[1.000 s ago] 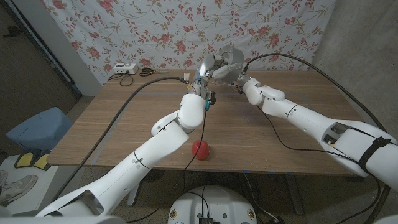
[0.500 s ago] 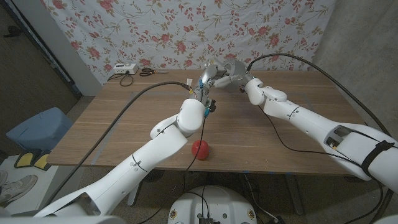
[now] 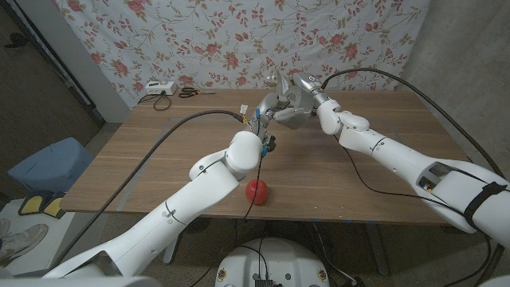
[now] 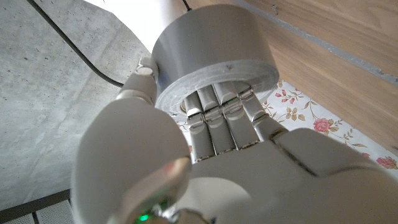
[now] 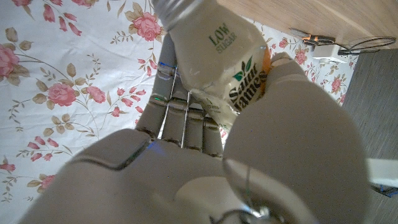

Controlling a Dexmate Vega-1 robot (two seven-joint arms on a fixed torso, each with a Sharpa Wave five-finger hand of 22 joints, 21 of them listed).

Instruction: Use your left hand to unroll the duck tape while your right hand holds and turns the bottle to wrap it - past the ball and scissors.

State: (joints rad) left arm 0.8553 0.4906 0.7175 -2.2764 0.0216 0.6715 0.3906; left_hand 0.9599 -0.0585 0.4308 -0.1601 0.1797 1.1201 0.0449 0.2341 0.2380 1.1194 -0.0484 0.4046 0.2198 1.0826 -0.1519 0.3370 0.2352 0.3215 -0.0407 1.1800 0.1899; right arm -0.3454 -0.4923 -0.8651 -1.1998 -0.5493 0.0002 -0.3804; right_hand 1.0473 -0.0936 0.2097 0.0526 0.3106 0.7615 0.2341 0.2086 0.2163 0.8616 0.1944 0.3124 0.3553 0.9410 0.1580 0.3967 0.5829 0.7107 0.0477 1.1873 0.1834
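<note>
A grey duck tape roll [image 4: 211, 53] sits on the fingers [image 4: 214, 118] of my left hand [image 4: 224, 168], which reach into its core. In the head view my left hand [image 3: 265, 109] and the roll [image 3: 278, 97] are raised over the table's far middle. Right beside them my right hand [image 3: 304, 99] grips a bottle. The right wrist view shows this bottle [image 5: 214, 53], white-labelled "LOW SUGAR", wrapped by my right hand [image 5: 186, 168]. Its pale body [image 4: 149, 9] is near the roll. A red ball [image 3: 256, 190] lies near the front edge. Scissors [image 3: 189, 92] lie at the far left.
A white device [image 3: 155, 89] with a cable sits at the table's [image 3: 159, 167] far left corner beside the scissors. A flowered cloth [image 3: 239, 40] hangs behind the table. A blue bin [image 3: 44, 163] stands on the floor to the left.
My left hand has come down a little with the roll, and my right hand has risen a little and turned the bottle. The ball and scissors have not moved.
</note>
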